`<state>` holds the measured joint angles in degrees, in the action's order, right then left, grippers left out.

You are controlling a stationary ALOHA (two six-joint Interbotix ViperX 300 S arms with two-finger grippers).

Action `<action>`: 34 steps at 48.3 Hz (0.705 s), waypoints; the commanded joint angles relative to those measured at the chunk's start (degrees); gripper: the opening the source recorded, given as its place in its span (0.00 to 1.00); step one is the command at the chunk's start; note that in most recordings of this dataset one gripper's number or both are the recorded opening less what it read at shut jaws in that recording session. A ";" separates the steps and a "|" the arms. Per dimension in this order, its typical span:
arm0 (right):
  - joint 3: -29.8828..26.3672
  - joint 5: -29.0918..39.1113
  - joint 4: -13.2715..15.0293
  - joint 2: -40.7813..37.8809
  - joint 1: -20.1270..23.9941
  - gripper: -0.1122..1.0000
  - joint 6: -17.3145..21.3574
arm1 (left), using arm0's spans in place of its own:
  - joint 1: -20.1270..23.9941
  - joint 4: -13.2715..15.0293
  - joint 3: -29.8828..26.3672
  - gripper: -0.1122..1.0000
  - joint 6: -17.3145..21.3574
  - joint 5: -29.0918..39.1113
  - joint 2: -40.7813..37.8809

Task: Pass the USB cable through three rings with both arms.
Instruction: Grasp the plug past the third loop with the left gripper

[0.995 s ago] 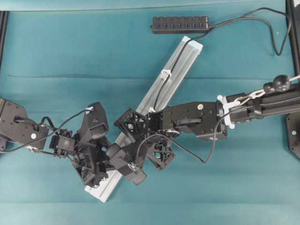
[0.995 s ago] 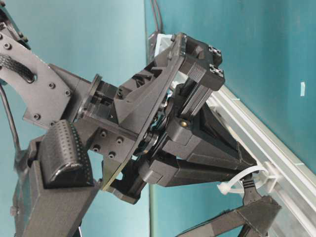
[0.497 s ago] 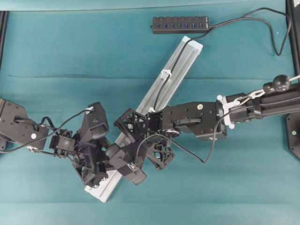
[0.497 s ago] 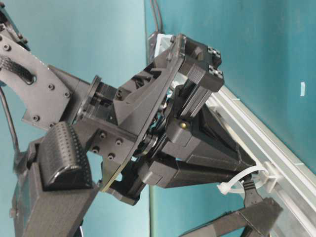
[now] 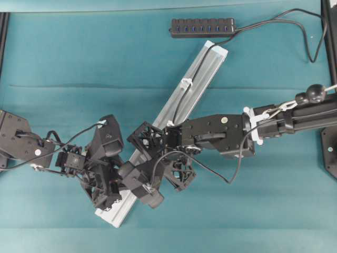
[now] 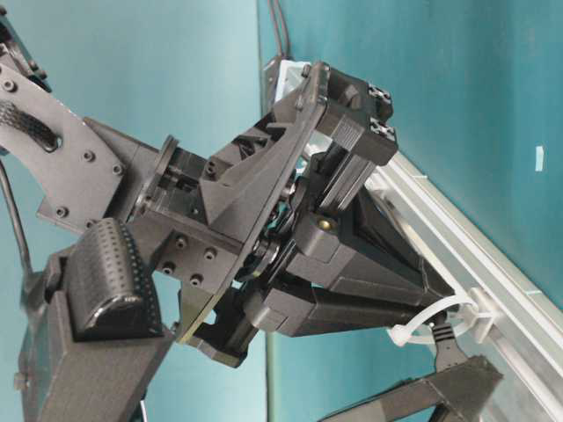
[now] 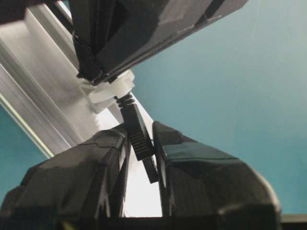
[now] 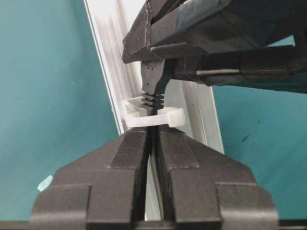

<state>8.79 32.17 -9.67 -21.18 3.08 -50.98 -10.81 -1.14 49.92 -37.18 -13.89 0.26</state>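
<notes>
The USB cable (image 5: 179,100) runs from the black hub (image 5: 202,27) down the silver rail (image 5: 202,66) through the first ring (image 5: 185,83). Its plug (image 7: 139,136) sticks out just past a white ring (image 7: 111,90) lower on the rail. My left gripper (image 7: 140,129) is shut on that plug, with both fingers touching its sides. On the ring's (image 8: 153,117) other side, my right gripper (image 8: 153,132) is shut on the thin cord. In the overhead view the two grippers meet over the rail's lower half and hide the ring there. The table-level view shows the ring (image 6: 440,315) with the plug (image 6: 446,345) beneath it.
The cable's slack loops at the back right of the teal table (image 5: 310,42). The rail lies diagonally, its lower end (image 5: 113,216) near the front left. A black stand base (image 5: 330,150) sits at the right edge.
The left gripper's fingers have closed in a little on the plug. Both arms have barely shifted; the right gripper keeps its grip.
</notes>
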 commanded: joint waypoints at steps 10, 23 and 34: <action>-0.70 -0.26 0.18 0.53 -0.53 0.16 0.44 | -0.26 -0.35 -1.32 0.25 0.09 1.76 3.96; -0.70 -0.09 0.18 1.32 -0.53 0.16 0.62 | -0.18 -0.35 -1.41 0.23 0.26 5.98 4.31; -0.44 0.62 0.00 1.67 -0.53 0.16 1.49 | -0.18 -0.18 -1.41 0.22 0.09 6.15 4.39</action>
<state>8.61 32.52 -9.67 -20.21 2.99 -50.45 -10.72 -1.14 49.48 -37.09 -7.65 2.29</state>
